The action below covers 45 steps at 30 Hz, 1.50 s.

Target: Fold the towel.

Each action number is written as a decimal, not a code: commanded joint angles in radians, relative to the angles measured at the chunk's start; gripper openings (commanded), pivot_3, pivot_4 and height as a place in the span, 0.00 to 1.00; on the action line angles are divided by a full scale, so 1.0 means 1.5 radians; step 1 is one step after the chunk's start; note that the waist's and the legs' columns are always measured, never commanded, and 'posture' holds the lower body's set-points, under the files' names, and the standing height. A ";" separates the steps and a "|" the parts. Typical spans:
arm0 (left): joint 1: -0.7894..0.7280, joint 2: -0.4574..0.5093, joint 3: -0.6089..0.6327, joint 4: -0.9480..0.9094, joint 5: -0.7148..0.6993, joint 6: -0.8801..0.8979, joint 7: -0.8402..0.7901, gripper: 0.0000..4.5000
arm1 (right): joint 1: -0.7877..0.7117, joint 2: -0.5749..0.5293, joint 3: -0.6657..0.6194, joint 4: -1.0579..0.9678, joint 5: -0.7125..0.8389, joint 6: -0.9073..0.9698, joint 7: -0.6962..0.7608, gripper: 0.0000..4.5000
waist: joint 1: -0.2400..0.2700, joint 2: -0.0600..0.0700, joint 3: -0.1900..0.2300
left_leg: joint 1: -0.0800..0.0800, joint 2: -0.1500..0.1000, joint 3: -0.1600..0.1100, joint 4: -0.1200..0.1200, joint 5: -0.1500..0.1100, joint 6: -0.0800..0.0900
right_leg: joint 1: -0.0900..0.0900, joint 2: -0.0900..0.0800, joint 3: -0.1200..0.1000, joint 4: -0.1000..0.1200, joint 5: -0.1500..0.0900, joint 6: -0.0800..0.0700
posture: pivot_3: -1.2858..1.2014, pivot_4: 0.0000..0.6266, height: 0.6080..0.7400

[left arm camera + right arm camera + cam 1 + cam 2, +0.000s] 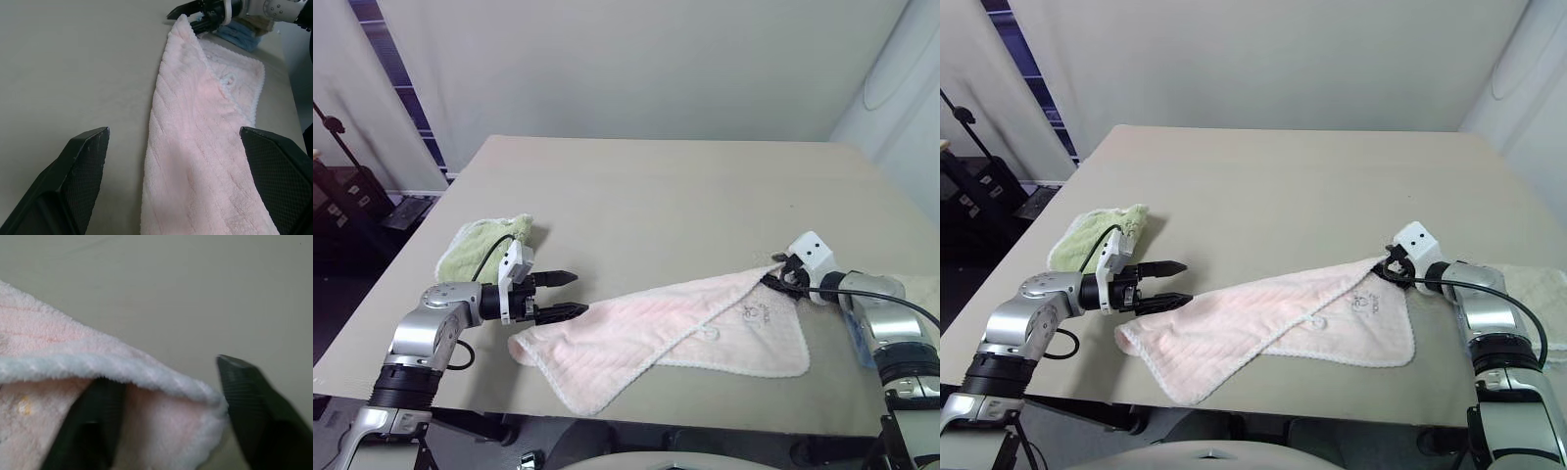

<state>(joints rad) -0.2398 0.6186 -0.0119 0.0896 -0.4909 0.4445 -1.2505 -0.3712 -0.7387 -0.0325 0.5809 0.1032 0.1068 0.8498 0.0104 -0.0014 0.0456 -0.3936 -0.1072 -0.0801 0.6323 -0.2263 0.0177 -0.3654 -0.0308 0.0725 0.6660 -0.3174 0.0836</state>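
The pale pink towel (pixel 675 328) lies near the table's front edge, its far part folded over toward the front. It has white scalloped edging and a small dark mark (pixel 754 313). My left gripper (pixel 576 294) hovers open at the towel's left end, fingers pointing along it; the left wrist view has the towel (pixel 195 147) running between its spread fingers (pixel 83 161). My right gripper (pixel 778 277) is at the towel's far-right corner. In the right wrist view the corner (pixel 161 382) lies between the fingers (pixel 244 396), with one finger still a gap away from the cloth.
A smaller light green towel (pixel 484 243) lies behind my left gripper. A beige towel (pixel 1538 284) with a light blue cloth (pixel 239 36) sits at the right edge beside my right arm. The table (pixel 656 186) stretches bare beyond the pink towel.
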 commanded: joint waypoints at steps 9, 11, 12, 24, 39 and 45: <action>-0.023 0.012 0.024 -0.012 -0.018 -0.002 -0.008 1.00 | 0.031 0.003 -0.142 -0.212 0.160 0.130 0.000 0.01 | 0.000 0.001 0.001 | 0.000 0.000 0.000 -0.001 0.000 0.000 | -0.001 0.000 0.000 0.000 0.000 0.000 | 0.52 0.00 0.93; -0.028 0.012 0.022 -0.010 -0.017 -0.003 -0.012 1.00 | 0.011 0.010 -0.187 -0.269 0.231 0.213 -0.020 0.01 | 0.000 0.001 0.001 | 0.000 0.000 0.000 -0.001 0.000 0.000 | -0.001 0.000 0.000 0.000 0.000 0.000 | 0.52 0.00 0.93; -0.032 0.011 0.021 -0.010 -0.018 -0.002 -0.014 1.00 | -0.003 0.013 -0.204 -0.291 0.259 0.248 -0.035 0.01 | 0.000 0.001 0.001 | 0.000 0.000 0.000 -0.001 0.000 0.000 | -0.001 0.000 0.000 0.000 0.000 0.000 | 0.52 0.00 0.93; -0.102 -0.048 -0.022 0.009 0.007 -0.042 -0.016 1.00 | -0.232 0.124 -0.198 -0.295 0.270 0.355 -0.292 0.01 | 0.000 0.001 0.001 | -0.006 0.000 0.000 -0.001 0.001 0.001 | -0.006 0.000 0.000 -0.001 0.000 0.000 | 0.52 0.00 0.93; -0.167 -0.149 -0.134 -0.010 0.042 -0.050 -0.027 1.00 | -0.419 0.171 -0.169 -0.006 0.123 0.243 -0.474 0.01 | -0.005 0.001 0.001 | -0.011 0.000 0.000 -0.002 0.002 0.000 | -0.014 0.001 0.000 0.003 0.002 0.003 | 0.52 0.00 0.93; -0.203 -0.181 -0.227 0.040 0.099 -0.075 -0.068 1.00 | -0.440 0.181 -0.189 0.041 0.124 0.248 -0.507 0.01 | -0.017 0.001 0.000 | -0.011 0.000 0.000 -0.001 0.003 -0.001 | -0.013 0.001 0.000 0.006 0.002 0.002 | 0.52 0.00 0.93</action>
<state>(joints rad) -0.5218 0.3492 -0.3267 0.1389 -0.3711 0.3534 -1.3333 -0.9821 -0.4595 -0.2959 0.6499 0.2891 0.4948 0.1051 -0.0151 -0.0002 0.0464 -0.4096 -0.1077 -0.0801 0.6303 -0.2212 0.0159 -0.3844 -0.0293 0.0733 0.6751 -0.3137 0.0871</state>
